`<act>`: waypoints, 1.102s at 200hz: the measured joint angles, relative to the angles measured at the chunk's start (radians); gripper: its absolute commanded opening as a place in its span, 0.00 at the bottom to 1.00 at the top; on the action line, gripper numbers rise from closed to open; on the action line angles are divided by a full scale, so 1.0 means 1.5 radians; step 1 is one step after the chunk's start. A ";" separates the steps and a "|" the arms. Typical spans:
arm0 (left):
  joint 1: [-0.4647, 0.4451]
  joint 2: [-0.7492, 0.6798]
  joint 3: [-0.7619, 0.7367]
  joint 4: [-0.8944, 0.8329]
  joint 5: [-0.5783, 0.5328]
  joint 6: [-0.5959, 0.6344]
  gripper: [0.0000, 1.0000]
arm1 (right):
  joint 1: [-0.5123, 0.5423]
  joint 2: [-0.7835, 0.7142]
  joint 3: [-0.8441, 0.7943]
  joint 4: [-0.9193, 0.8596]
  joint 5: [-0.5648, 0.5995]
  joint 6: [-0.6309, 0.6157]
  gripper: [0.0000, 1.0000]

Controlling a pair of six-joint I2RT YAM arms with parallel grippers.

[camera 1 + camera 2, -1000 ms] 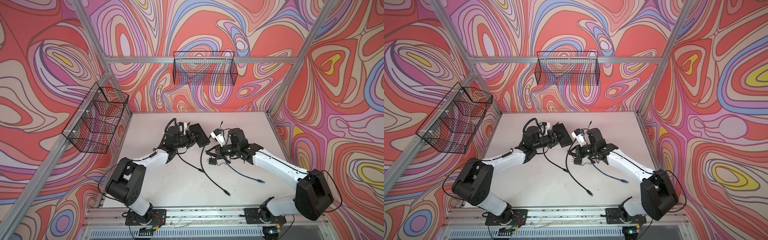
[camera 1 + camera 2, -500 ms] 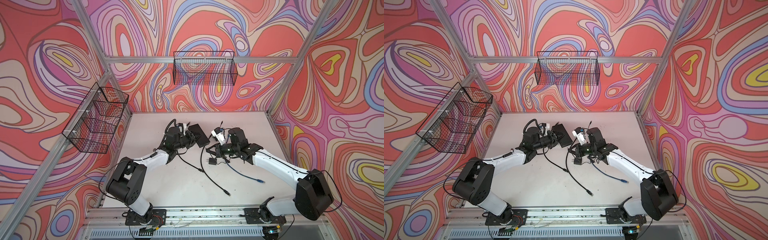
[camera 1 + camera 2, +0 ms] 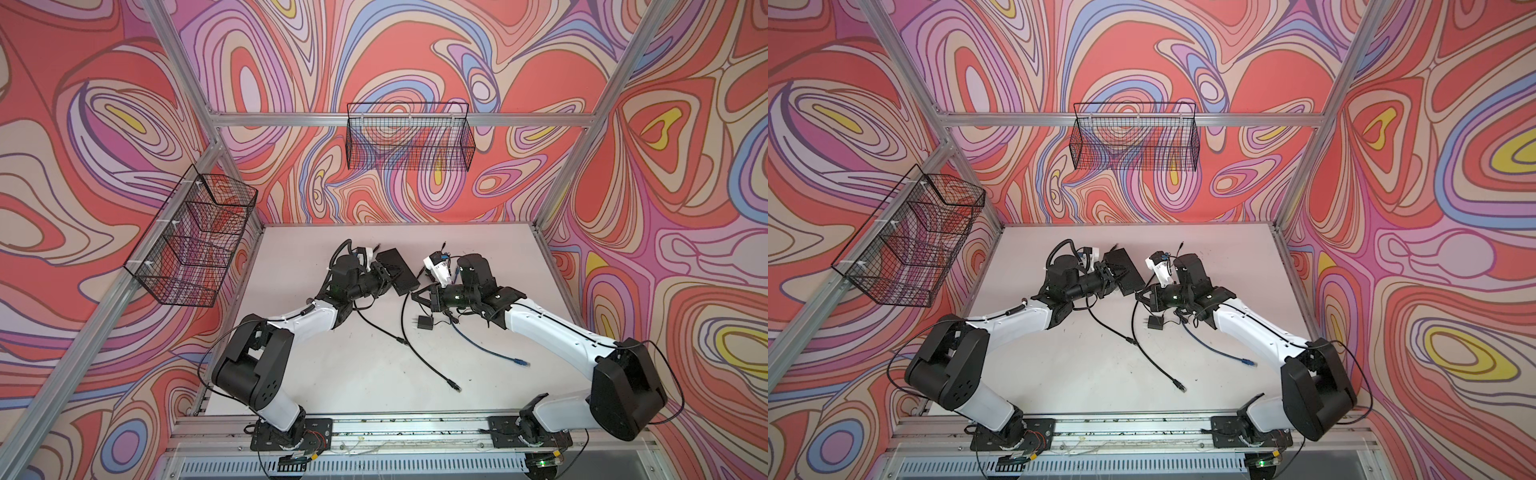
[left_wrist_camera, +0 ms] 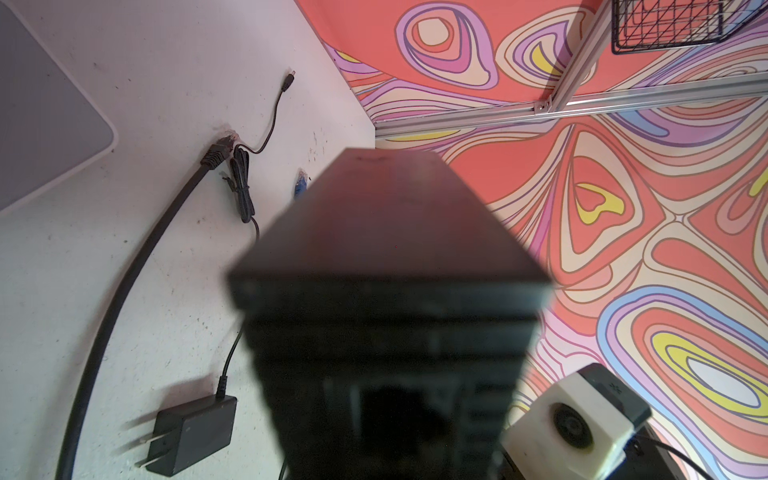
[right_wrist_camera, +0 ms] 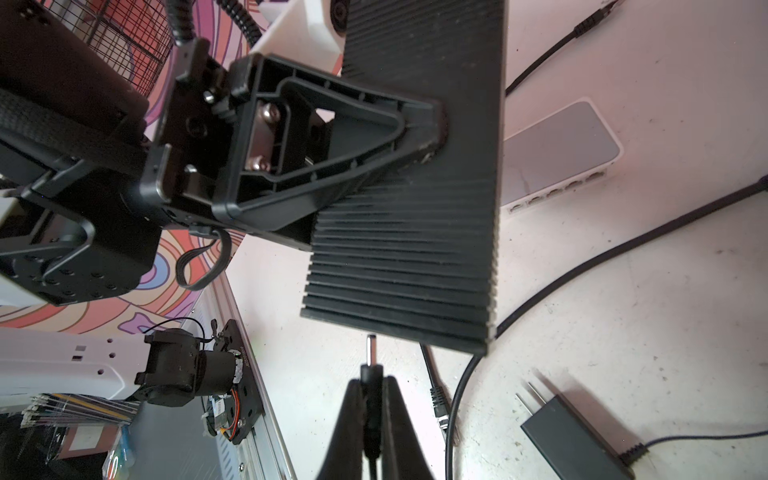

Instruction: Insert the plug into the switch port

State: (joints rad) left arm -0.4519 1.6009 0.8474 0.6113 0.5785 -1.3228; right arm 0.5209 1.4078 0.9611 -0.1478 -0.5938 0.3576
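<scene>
The left gripper (image 3: 390,275) is clamped on the black ribbed switch (image 3: 409,281). 1 finger (image 5: 332,137) presses flat against its finned side, holding it tilted above the table (image 3: 299,257) at centre far. The right gripper (image 5: 371,388), just right of it, has its 2 fingers pinched tight on the plug (image 5: 369,359). The plug's metal tip points at the switch's end edge and sits just beside it; whether they touch cannot be told. An adapter (image 3: 424,322) lies flat on the table just near of the right gripper. A thick black cable (image 4: 122,286) curves toward the near side at centre, and a blue cable (image 3: 496,353) lies to its right. A white switch (image 5: 557,153) with a row of ports rests on the table just past the held one.
</scene>
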 measured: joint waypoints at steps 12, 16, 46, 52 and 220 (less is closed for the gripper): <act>0.000 0.000 -0.002 0.004 0.000 -0.002 0.05 | 0.000 0.000 0.000 0.002 0.000 0.003 0.00; 0.000 0.000 -0.002 0.005 -0.001 -0.004 0.05 | 0.000 0.000 0.000 0.003 0.000 0.003 0.00; 0.000 0.000 -0.004 0.011 -0.001 -0.009 0.04 | 0.001 0.000 0.000 0.004 0.000 0.007 0.00; 0.000 0.000 -0.004 0.012 -0.001 -0.010 0.04 | 0.002 0.001 0.000 0.004 0.000 0.007 0.00; 0.000 -0.002 -0.012 0.020 -0.005 -0.025 0.04 | 0.002 0.006 0.000 0.005 0.002 0.009 0.00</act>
State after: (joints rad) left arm -0.4519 1.5986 0.8299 0.6415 0.5709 -1.3605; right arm 0.5236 1.4170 0.9611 -0.1406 -0.5903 0.3717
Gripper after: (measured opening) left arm 0.272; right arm 0.060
